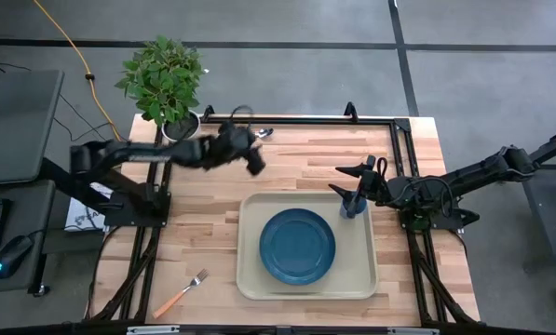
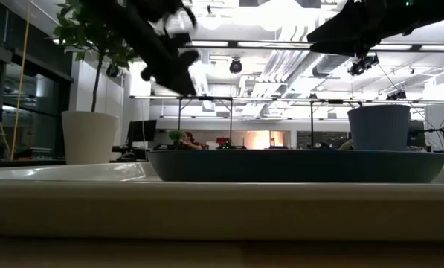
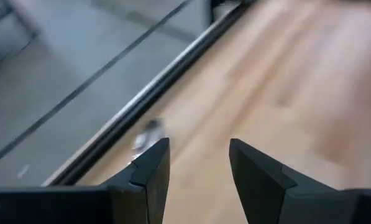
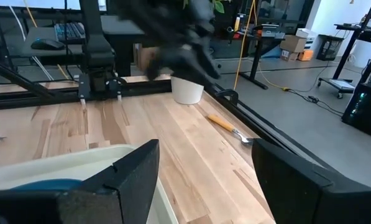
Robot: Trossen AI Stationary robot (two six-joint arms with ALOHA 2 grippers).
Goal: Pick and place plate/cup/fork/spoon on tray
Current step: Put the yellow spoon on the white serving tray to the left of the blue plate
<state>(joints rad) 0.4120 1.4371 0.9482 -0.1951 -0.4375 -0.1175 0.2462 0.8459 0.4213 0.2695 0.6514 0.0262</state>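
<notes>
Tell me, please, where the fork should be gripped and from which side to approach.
Grip the fork at the middle of its orange handle, coming straight down, jaws set across it. It lies flat and diagonal on the table, left of the tray, with nothing beside it.

Both arms are dark, nearly black, built of slim tubular links joined by thicker rounded joints. The left arm (image 1: 147, 154), at the upper left of the overhead picture, ends in a bulky black wrist block. The right arm (image 1: 473, 177), at the right edge, carries thin black cables looping along its forearm. Seen from the wrists, the left gripper (image 3: 197, 163) and right gripper (image 4: 204, 163) have matte black fingers with angular, wedge-shaped, faceted tips.
</notes>
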